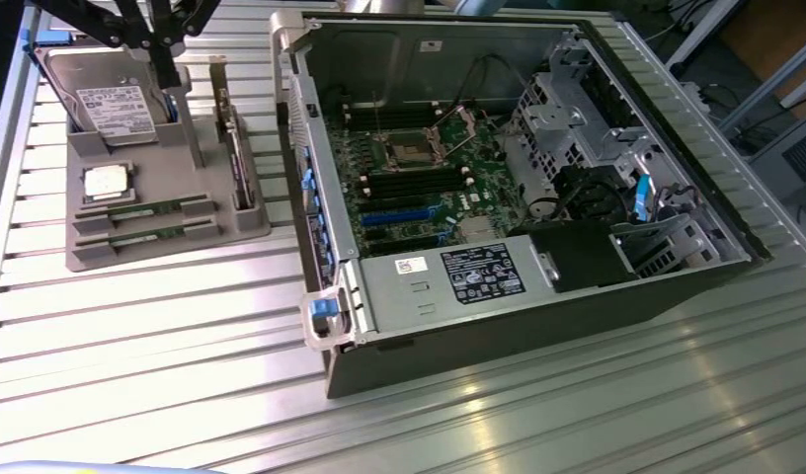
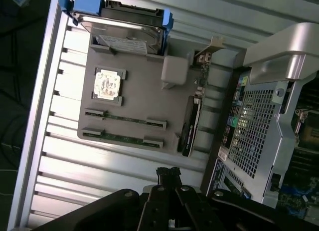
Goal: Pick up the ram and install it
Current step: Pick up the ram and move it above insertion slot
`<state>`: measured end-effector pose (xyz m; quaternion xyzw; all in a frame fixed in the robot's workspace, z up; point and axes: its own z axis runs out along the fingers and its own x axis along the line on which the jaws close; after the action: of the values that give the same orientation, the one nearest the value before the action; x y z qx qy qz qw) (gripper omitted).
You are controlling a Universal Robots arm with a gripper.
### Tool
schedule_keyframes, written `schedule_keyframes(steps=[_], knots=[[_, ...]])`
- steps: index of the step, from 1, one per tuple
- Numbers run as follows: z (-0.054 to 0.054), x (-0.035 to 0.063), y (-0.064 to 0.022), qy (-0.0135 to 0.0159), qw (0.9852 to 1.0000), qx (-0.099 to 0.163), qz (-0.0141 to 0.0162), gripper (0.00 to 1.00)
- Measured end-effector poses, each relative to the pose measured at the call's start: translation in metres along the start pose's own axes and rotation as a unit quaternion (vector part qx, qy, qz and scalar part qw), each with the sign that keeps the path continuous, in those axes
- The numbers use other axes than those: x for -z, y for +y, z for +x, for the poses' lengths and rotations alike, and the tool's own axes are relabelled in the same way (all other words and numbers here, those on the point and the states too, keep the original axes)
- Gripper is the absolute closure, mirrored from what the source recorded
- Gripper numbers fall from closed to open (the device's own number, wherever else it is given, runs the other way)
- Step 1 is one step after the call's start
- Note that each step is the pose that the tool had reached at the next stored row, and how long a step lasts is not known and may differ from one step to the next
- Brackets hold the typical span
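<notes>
Evidently at the reaching step, the pincer (image 2: 168, 173) hung pressed together and empty above the tabletop (image 1: 179, 326), the ram (image 2: 124, 118) lying below and well apart from it in the grey holder (image 2: 144, 86), so grasping likely called for spreading and aligning first.

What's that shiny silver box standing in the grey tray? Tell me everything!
The hard drive is a flat silver metal box with a white label on its face and blue plastic rails on its ends. It stands on edge, leaning back, in a slot at one end of the grey tray.
</notes>
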<state>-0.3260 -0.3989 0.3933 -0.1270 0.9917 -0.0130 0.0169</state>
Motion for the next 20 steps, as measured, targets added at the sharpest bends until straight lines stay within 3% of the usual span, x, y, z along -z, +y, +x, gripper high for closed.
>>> schedule_keyframes(steps=[9,20], knots=[[0.0,0.0,0.0,-0.0013,0.9992,0.041,-0.0013,0.89],[0.0,0.0,0.0,-0.0026,0.9963,0.086,-0.0026,0.89]])
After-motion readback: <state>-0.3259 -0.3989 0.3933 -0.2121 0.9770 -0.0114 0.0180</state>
